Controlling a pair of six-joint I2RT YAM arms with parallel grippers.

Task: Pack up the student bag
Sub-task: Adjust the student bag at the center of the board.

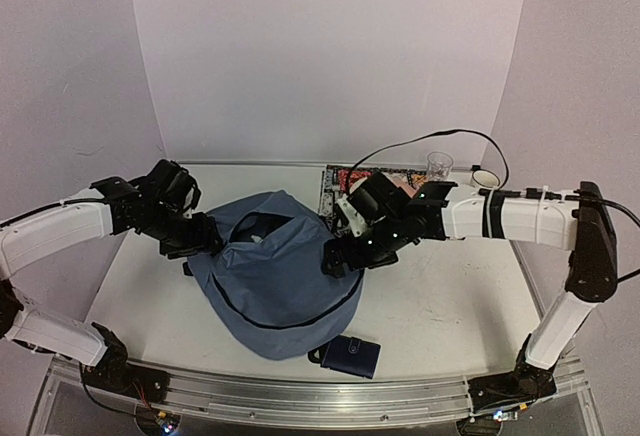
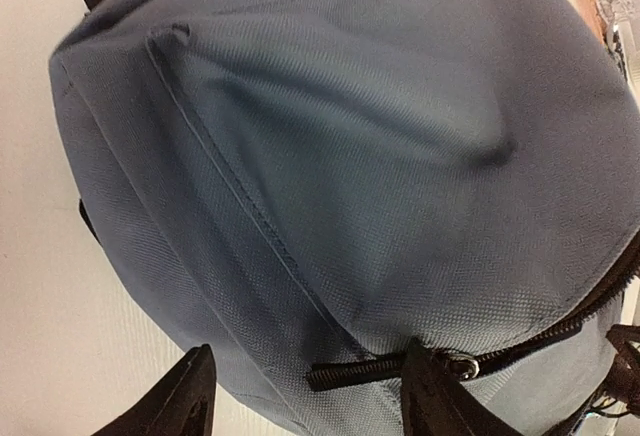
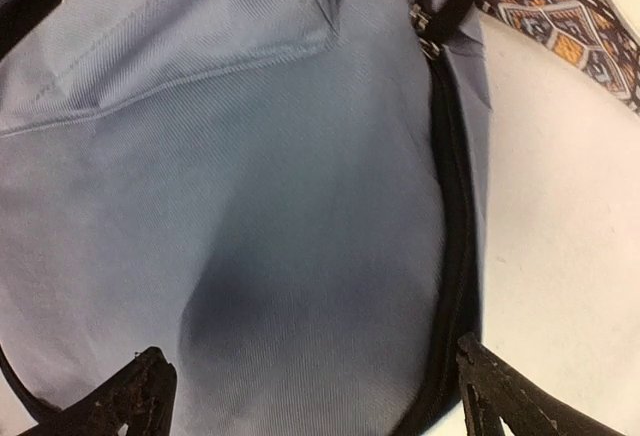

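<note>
**Student bag mid-worktop, both pincers spread over it, packing unfinished**

Student bag [image 1: 275, 276] lies slumped in the middle of the worktop [image 1: 450, 296], between the two arms. Its top mouth [image 1: 265, 226] gapes toward the back and shows a dark interior. What is inside cannot be told from any view.

The left pincer [image 2: 310, 401] hangs at the bag's left flank. Its jaws stand apart astride the end of a black zip [image 2: 500, 356], closed on nothing. The right pincer [image 3: 315, 401] hovers over the bag's right side with its jaws spread wide. Only slate-blue fabric and a second run of zip [image 3: 450, 256] show beneath it, and it holds nothing.

Outside the bag, a small dark wallet [image 1: 350, 356] lies on the worktop just beside its near edge. A patterned flat item [image 1: 340, 184] lies behind the right pincer, partly hidden. Farther back and right stand a clear cup [image 1: 439, 164] and a white ring-shaped thing [image 1: 485, 176].

My reading is that the bag has been opened and shaped for loading. At least the wallet is not yet in, and the mouth is not yet zipped, so the larger part of the job looks to be ahead.
</note>
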